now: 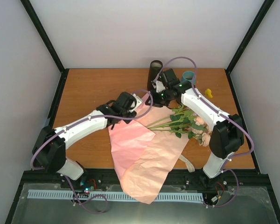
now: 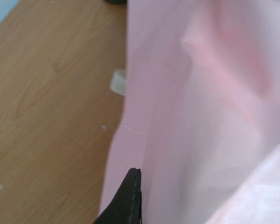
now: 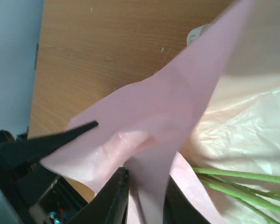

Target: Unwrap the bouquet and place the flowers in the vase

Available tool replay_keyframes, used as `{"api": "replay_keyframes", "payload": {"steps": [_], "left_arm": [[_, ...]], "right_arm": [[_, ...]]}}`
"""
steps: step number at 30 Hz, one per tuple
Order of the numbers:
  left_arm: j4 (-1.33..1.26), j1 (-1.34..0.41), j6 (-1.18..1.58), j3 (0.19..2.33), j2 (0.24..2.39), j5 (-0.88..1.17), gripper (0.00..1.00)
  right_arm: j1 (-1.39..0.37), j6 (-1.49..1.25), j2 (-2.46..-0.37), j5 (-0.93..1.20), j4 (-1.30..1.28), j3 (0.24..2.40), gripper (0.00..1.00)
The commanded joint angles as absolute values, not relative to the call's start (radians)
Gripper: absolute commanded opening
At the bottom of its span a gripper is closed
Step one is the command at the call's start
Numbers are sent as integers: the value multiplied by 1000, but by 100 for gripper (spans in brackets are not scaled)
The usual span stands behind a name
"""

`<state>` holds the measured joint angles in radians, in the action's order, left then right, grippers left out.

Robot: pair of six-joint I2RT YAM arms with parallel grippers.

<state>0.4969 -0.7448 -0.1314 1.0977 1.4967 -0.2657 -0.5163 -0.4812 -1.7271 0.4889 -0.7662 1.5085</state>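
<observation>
Flowers (image 1: pixel 179 122) are seen lying on the right half of the pink paper sheet (image 1: pixel 140 158), which is spread across the middle of the wooden table (image 1: pixel 88 88) and hangs over its near edge. The green stems (image 3: pixel 242 179) point left toward the centre of the sheet, while the peach-pink rose heads (image 1: pixel 203 135) lie at the right, just beside the right arm. A beige ribbon (image 1: pixel 189 163) is laid near the sheet's right edge.

The left gripper (image 1: pixel 133 108) is placed at the sheet's upper left edge. In the left wrist view its black fingers (image 2: pixel 132 198) are pressed together against the paper; whether paper is caught between them cannot be told.

The right gripper (image 1: pixel 157 92) is set at the sheet's far corner. In the right wrist view its fingers (image 3: pixel 116 191) are held close on either side of a fold of paper, which is raised into a peak above the table.

A dark cylindrical vase (image 1: pixel 155 70) stands upright at the far edge of the table, with a teal cup (image 1: pixel 188 75) near it to the right and a small yellow object (image 1: pixel 208 92) farther right
</observation>
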Motion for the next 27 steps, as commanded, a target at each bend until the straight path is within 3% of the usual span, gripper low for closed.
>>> {"api": "replay_keyframes", "payload": {"steps": [1,9,14,21,23,27], "left_arm": [[401,-632,-208,1126,1469,-200,0],[318,-535,-349,1182,1604,-165,0],[289,-485,-382,1313,1724,-158,0],[335,-433,-342,1558,1929,-196,2],[365,-433,-322,1618,1962,-189,17],[380,-434,-257,1646,1937,-182,64]], "right_arm": [[-503,-478,-1723,495,-802,1563,24],[-503,-502,-1566,433,-798,1413,57],[-503,-552,-1401,391,-785,1263,64],[-503,-589,-1243,354,-796,1121,66],[-503,-591,-1224,343,-813,1123,66],[-503,-587,-1191,310,-832,1123,66]]}}
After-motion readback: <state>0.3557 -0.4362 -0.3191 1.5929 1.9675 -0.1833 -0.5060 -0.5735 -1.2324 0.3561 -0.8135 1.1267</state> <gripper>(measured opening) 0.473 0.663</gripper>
